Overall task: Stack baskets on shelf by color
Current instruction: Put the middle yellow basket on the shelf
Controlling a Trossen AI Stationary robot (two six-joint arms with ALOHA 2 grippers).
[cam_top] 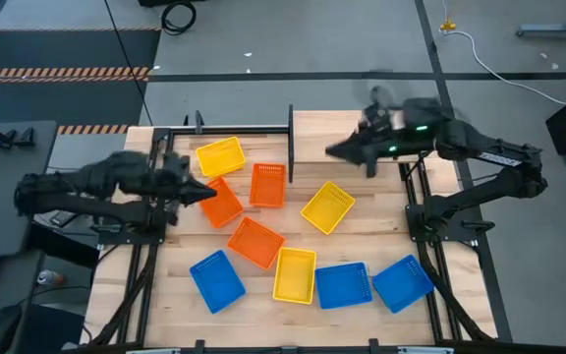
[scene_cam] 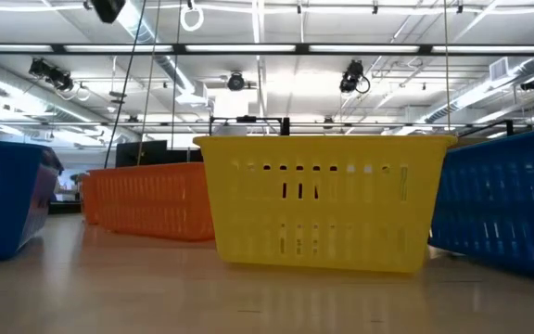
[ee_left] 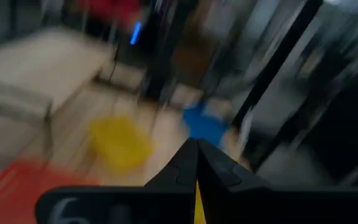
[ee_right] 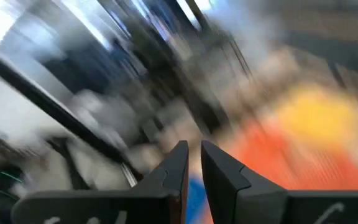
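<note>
A: Since you want counts: nine baskets, all on the tabletop [cam_top: 145, 295]. None on the shelf [cam_top: 312, 133], which sits at 12 o'clock of the table.

B: Split by color?

A: Three yellow: one at 11 o'clock [cam_top: 220, 156], one right of centre [cam_top: 327, 206], one at 6 o'clock [cam_top: 295, 274]. Three orange: left one [cam_top: 222, 202] beneath the left gripper's tip, upright-ish one [cam_top: 267, 184] just beside it, third [cam_top: 255, 242] at centre. Three blue: 7 o'clock [cam_top: 216, 280], then a pair at 5 o'clock, [cam_top: 343, 284] and [cam_top: 402, 282], touching each other.

B: Grippers?

A: Left gripper [cam_top: 207, 193] is at 9 o'clock, over the left orange basket's edge; fingers [ee_left: 179, 171] pressed together, nothing between them. Right gripper [cam_top: 332, 150] is at 1 o'clock, over the shelf's left half; fingers [ee_right: 219, 168] nearly closed with a thin gap, nothing held.

B: Low view?

A: Yellow basket [scene_cam: 323, 202] dead centre, orange [scene_cam: 151, 199] behind it at 9 o'clock, blue at both edges, [scene_cam: 7, 206] and [scene_cam: 503, 206].
</note>
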